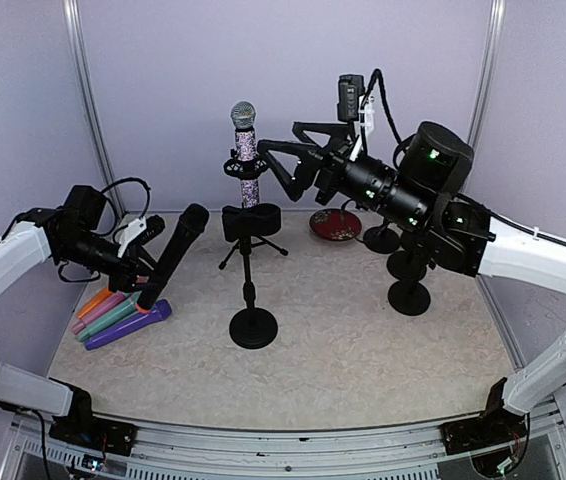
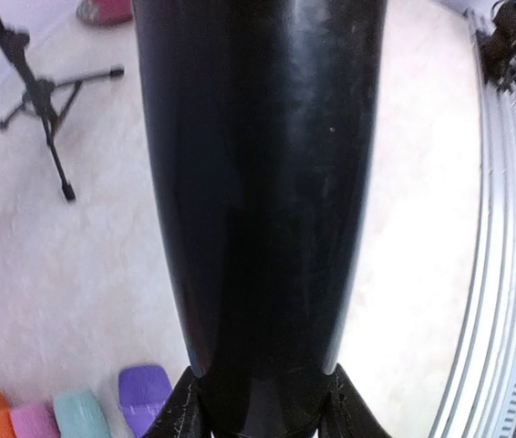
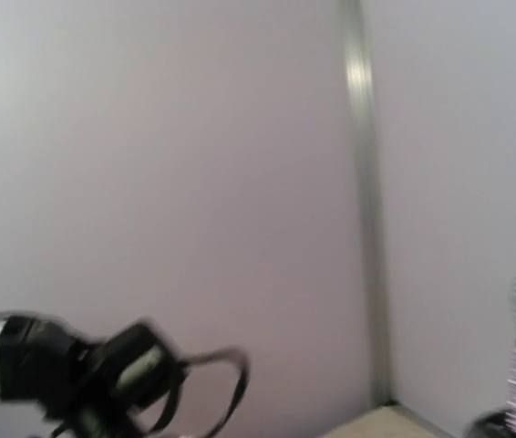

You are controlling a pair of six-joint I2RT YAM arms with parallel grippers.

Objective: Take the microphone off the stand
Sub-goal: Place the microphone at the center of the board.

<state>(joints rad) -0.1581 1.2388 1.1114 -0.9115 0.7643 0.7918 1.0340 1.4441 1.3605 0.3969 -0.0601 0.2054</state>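
- Standing upright in the clip (image 1: 246,168) of the tripod stand (image 1: 275,247) at the back of the table (image 1: 363,340), the glitter-bodied microphone (image 1: 245,140) has its long axis vertical, with the silver grille on top.
- The right gripper (image 1: 279,140) hangs just to the microphone's right at about body height. Its jaws are spread wide and aimed leftward at the microphone. A gap shows between the fingertips and the sparkly body, so nothing is touched.
- In the right wrist view the microphone sits blurred at the far right edge. The gripper's own fingers do not show there, so I cannot tell whether the opening squarely straddles the body.
- The left gripper (image 1: 141,270) is clamped on a black microphone (image 1: 178,250). It leans head-up to the right, its tail down by a row of coloured cylinders (image 1: 123,315).
- In the left wrist view the black body fills the space between the two fingers (image 2: 185,411).
- A round-base stand (image 1: 253,327) in front of the tripod carries a black holder (image 1: 251,220) with nothing seen in it.
- Judged from this, the right arm is much the nearer to the seated microphone, and it is free.
- The coming move calls for a short sideways reach to the left. The jaws would then close across the vertical body above the clip.
- The pull should follow the long axis straight up; a slanted pull could drag or tip the light tripod.
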